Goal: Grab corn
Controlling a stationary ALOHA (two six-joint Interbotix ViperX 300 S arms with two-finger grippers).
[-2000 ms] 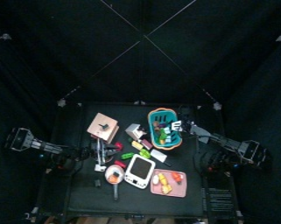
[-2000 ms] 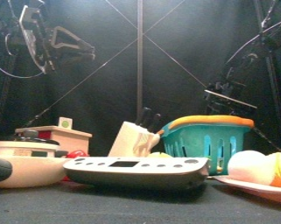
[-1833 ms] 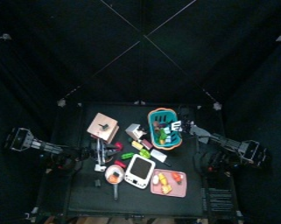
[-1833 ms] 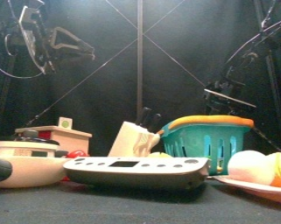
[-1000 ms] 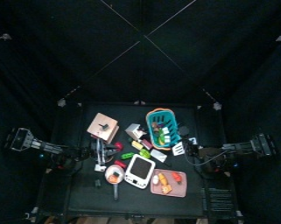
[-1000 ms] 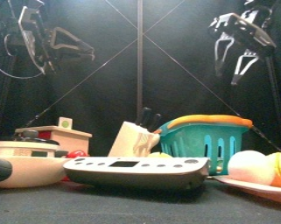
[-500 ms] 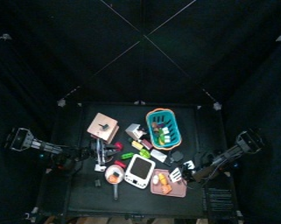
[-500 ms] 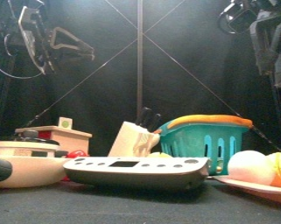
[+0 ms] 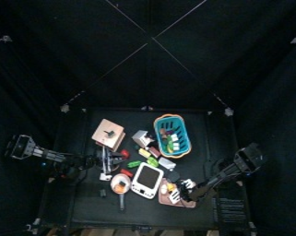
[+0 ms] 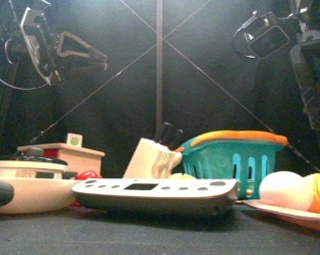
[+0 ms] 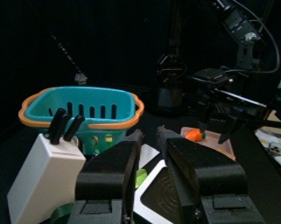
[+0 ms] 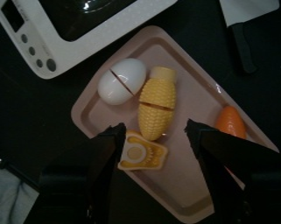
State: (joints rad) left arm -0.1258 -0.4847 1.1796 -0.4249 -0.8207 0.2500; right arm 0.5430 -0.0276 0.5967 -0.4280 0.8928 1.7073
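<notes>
The corn [image 12: 158,102], a yellow oblong piece, lies on a pink tray [image 12: 108,118] between a white egg [image 12: 129,77] and an orange piece [image 12: 230,121]. My right gripper [image 12: 157,131] hangs open above the tray, its jaws straddling the near end of the corn without touching it. In the top view it [image 9: 187,187] is over the tray [image 9: 179,197] at the table's front right. My left gripper [image 11: 154,162] is open and empty, resting at the left [image 9: 86,169]. The teal basket [image 9: 172,132] stands at the back middle.
A small yellow cut piece [image 12: 143,151] lies on the tray by the corn. A white toy cooktop [image 9: 145,180] sits left of the tray. A knife block [image 11: 49,166], a wooden box [image 9: 108,132] and a pan [image 10: 29,184] stand further left.
My right arm has swung from beside the basket towards the table's front and now hangs over the pink tray. The left arm has not moved.
</notes>
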